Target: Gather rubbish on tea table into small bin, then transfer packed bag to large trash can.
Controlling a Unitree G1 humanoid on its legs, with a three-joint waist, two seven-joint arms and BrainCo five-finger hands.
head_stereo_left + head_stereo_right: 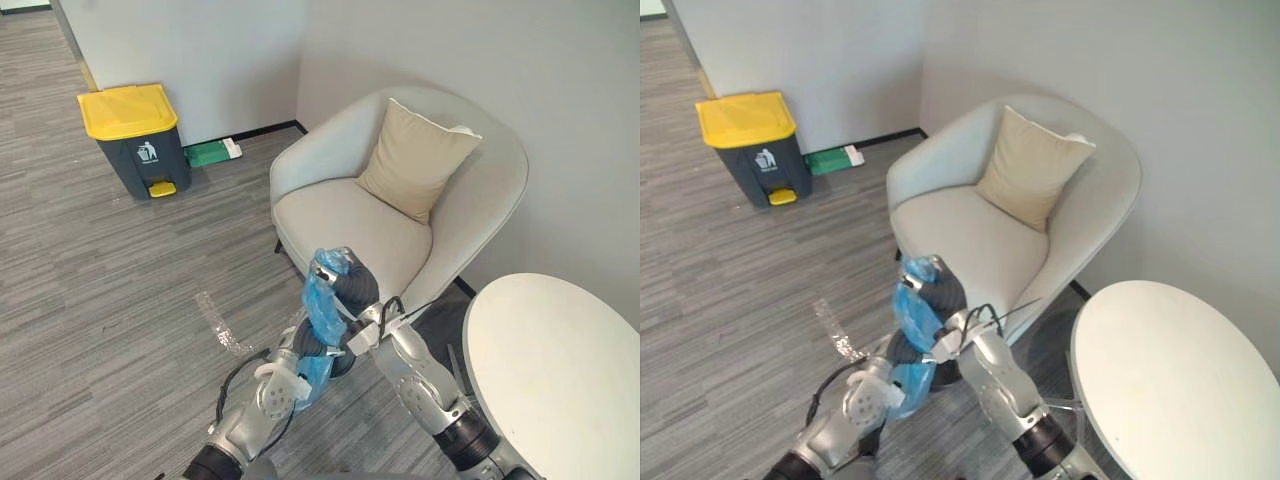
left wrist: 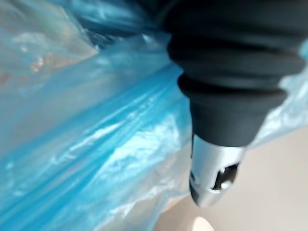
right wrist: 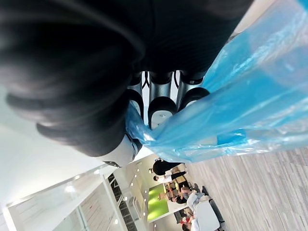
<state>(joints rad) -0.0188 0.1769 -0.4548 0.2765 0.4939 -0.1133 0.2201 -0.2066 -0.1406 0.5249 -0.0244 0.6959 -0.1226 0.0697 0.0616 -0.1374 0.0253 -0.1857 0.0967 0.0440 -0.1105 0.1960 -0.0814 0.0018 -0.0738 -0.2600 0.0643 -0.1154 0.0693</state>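
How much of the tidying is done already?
The tea table looks bare, so gathering seems done. The right hand grips the blue bag, the left hand beside it. Still to do: carry it to the yellow-lidded trash can by the wall, lid shut.

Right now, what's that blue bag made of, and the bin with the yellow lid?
Blue bag: probably thin plastic film. It is glossy, partly see-through, and crumples where the right hand clutches it.
Trash can: looks like hard moulded plastic, with a dark grey body and a smooth yellow lid that has a dull sheen.
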